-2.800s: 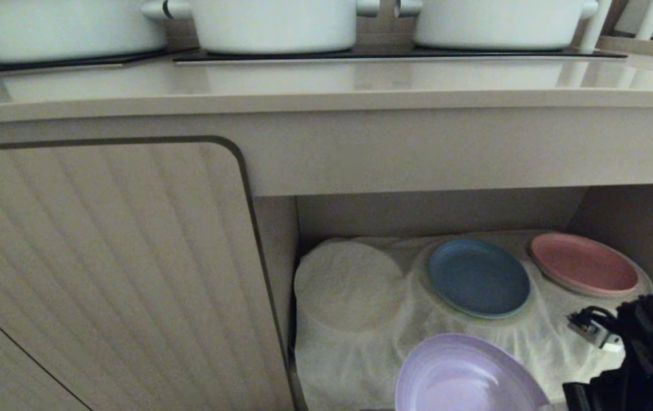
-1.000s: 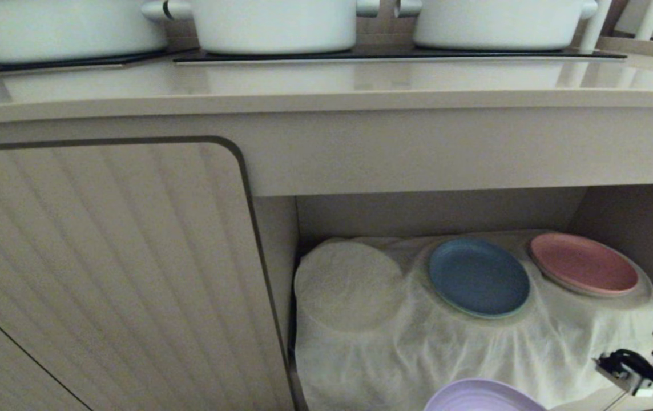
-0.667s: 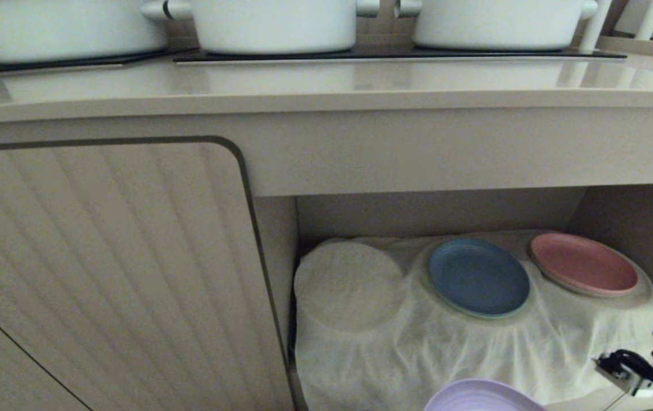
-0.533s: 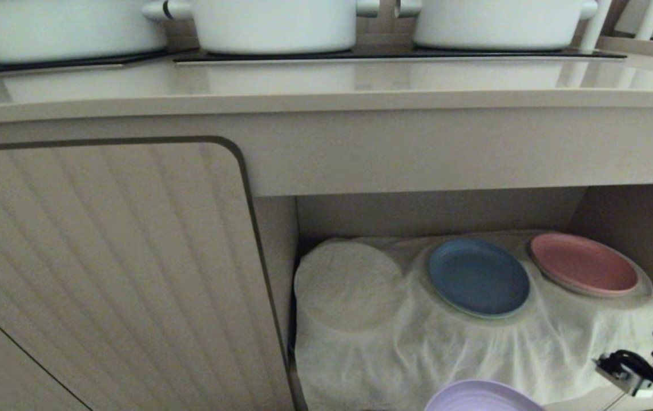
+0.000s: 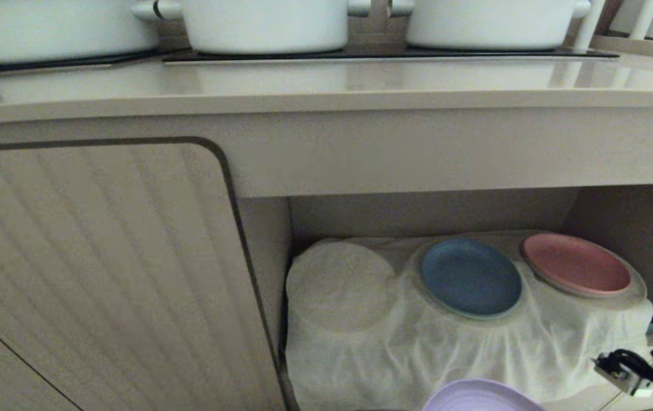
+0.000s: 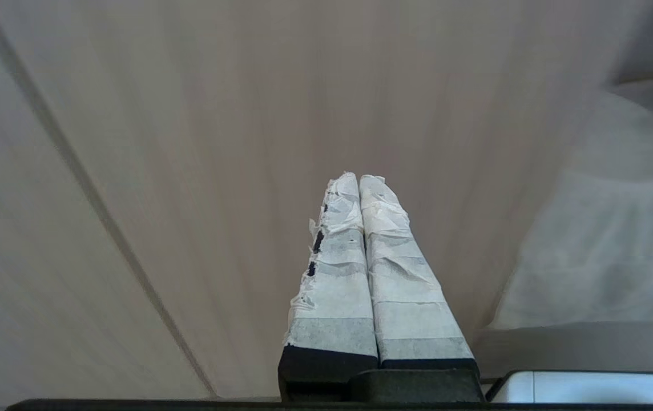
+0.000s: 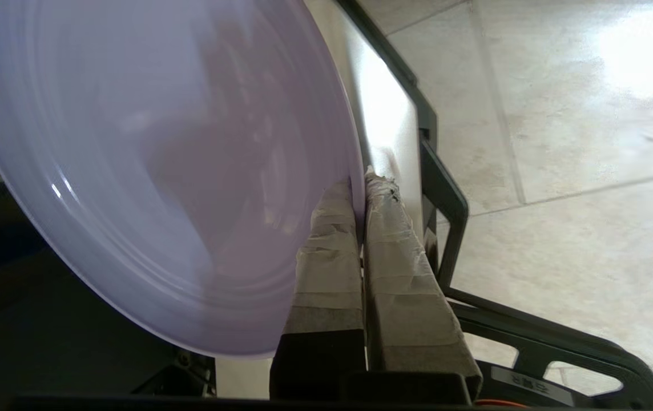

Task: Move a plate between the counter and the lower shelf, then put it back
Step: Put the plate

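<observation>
Under the glossy beige counter (image 5: pixel 326 85), we see our right gripper (image 7: pixel 361 185) pinching the smooth round lavender plate's (image 7: pixel 149 171) rim between taped fingers; our left gripper (image 6: pixel 359 178) is closed, empty.

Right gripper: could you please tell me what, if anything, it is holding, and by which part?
The right gripper is shut on the lavender plate, pinching it at the rim. The left gripper is shut and holds nothing.
</observation>
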